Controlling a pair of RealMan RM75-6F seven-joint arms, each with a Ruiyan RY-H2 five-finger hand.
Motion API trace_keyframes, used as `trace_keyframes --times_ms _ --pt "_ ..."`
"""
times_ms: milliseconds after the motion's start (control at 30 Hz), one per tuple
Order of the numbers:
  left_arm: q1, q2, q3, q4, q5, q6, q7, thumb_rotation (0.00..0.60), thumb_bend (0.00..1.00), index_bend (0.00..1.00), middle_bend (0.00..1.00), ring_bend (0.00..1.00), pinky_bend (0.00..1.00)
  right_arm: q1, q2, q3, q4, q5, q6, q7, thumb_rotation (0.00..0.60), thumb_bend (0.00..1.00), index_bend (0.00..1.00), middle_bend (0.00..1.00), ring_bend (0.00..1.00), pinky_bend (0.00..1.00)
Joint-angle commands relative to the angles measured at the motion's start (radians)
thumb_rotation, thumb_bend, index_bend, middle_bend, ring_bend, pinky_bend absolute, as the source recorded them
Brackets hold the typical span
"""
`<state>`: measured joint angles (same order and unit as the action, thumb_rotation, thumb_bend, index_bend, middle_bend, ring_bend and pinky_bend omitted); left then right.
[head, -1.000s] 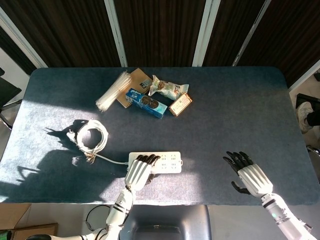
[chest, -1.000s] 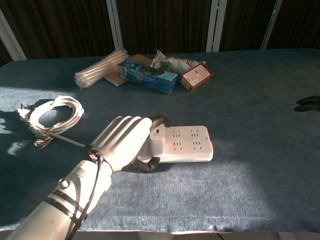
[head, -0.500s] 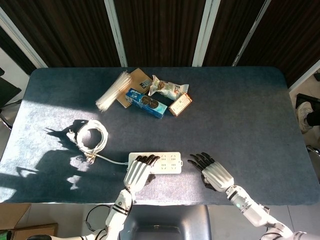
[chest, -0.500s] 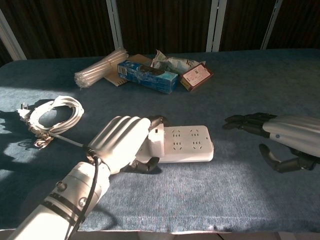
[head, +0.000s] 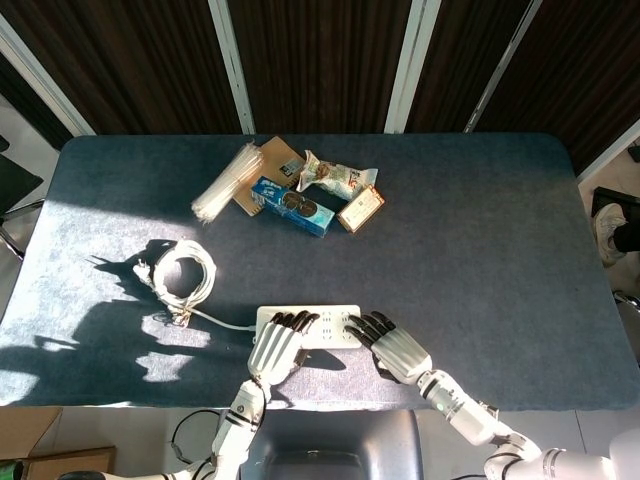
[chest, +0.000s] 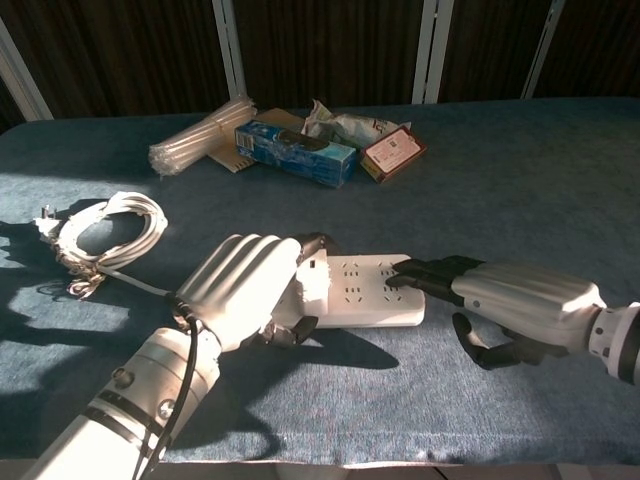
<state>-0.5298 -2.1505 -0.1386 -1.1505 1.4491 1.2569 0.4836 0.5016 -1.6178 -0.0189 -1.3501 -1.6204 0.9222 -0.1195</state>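
A white power strip (head: 318, 326) (chest: 372, 291) lies near the table's front edge. Its cord runs left to a coiled white cable (head: 185, 272) (chest: 105, 230). My left hand (head: 278, 340) (chest: 243, 285) grips a white plug adapter on the strip's left end, fingers curled over the top and thumb at the near side. From the right, my right hand (head: 392, 346) (chest: 515, 300) reaches in with its fingers stretched out. Its dark fingertips (chest: 405, 272) touch the top of the strip's right end, and it holds nothing.
At the back of the blue table (head: 480, 230) lie a bundle of clear sticks (head: 227, 182) (chest: 200, 135), a blue cookie box (head: 292, 207) (chest: 297, 150), a snack bag (head: 338, 178) (chest: 345, 125) and a small reddish box (head: 361, 209) (chest: 393, 152).
My right hand has swept left from the table's right side to the strip's right end and now touches it. The left hand has kept its grip and place.
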Motion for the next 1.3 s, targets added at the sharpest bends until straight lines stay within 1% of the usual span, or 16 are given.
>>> trace_keyframes --times_ms 33,367,500,600,700,733,833,933,1033,1133,1233,1300 --pt "0.0 0.002 -0.002 -0.005 0.002 0.005 -0.001 0.6 0.38 0.34 0.46 0.4 0.44 0.002 -0.006 -0.008 -0.002 0.008 -0.003 -0.012 0.6 0.96 0.1 0.13 0.0 0.0" --pt "-0.003 0.024 -0.015 -0.053 0.029 0.044 -0.019 0.6 0.38 0.34 0.46 0.4 0.44 0.009 -0.015 -0.007 -0.026 0.063 -0.017 -0.053 0.6 0.96 0.1 0.13 0.0 0.0" --pt "0.0 0.058 -0.023 -0.099 0.044 0.069 -0.017 0.6 0.38 0.34 0.46 0.4 0.44 0.007 -0.006 -0.007 -0.044 0.063 0.006 -0.053 0.6 0.96 0.09 0.13 0.0 0.0" --pt "0.018 0.124 -0.018 -0.177 0.056 0.095 -0.026 0.6 0.38 0.34 0.45 0.4 0.42 -0.003 0.024 -0.007 -0.073 0.049 0.051 -0.041 0.6 0.96 0.08 0.13 0.0 0.0" --pt "0.054 0.218 0.001 -0.27 0.054 0.117 -0.027 0.6 0.38 0.32 0.43 0.37 0.4 -0.018 0.081 -0.008 -0.123 0.023 0.115 -0.019 0.6 0.96 0.07 0.13 0.0 0.0" --pt "0.071 0.259 0.012 -0.3 0.056 0.128 -0.028 0.6 0.38 0.32 0.43 0.36 0.39 -0.026 0.109 -0.009 -0.144 0.01 0.144 -0.015 0.6 0.94 0.07 0.13 0.0 0.0" --pt "0.12 0.359 0.047 -0.345 0.065 0.168 -0.042 0.6 0.38 0.31 0.42 0.36 0.37 -0.049 0.185 -0.011 -0.201 -0.013 0.212 -0.01 0.6 0.89 0.06 0.13 0.0 0.0" --pt "0.176 0.444 0.088 -0.367 0.048 0.195 -0.082 0.6 0.38 0.3 0.41 0.34 0.34 -0.072 0.26 -0.016 -0.255 -0.036 0.273 -0.011 0.6 0.86 0.05 0.13 0.0 0.0" --pt "0.227 0.512 0.127 -0.375 0.014 0.198 -0.134 0.6 0.38 0.28 0.39 0.32 0.31 -0.102 0.329 -0.027 -0.303 -0.054 0.331 -0.01 0.6 0.83 0.04 0.13 0.0 0.0" --pt "0.265 0.55 0.156 -0.339 -0.008 0.194 -0.19 0.6 0.38 0.27 0.38 0.31 0.29 -0.137 0.385 -0.044 -0.334 -0.079 0.391 0.001 0.6 0.79 0.03 0.13 0.0 0.0" --pt "0.283 0.547 0.17 -0.264 -0.018 0.174 -0.264 0.6 0.38 0.27 0.38 0.31 0.28 -0.163 0.418 -0.052 -0.34 -0.092 0.432 -0.003 0.6 0.76 0.02 0.13 0.0 0.0" --pt "0.284 0.532 0.168 -0.224 -0.025 0.151 -0.303 0.6 0.38 0.25 0.37 0.29 0.27 -0.17 0.425 -0.05 -0.339 -0.089 0.438 -0.002 0.6 0.76 0.01 0.13 0.0 0.0"
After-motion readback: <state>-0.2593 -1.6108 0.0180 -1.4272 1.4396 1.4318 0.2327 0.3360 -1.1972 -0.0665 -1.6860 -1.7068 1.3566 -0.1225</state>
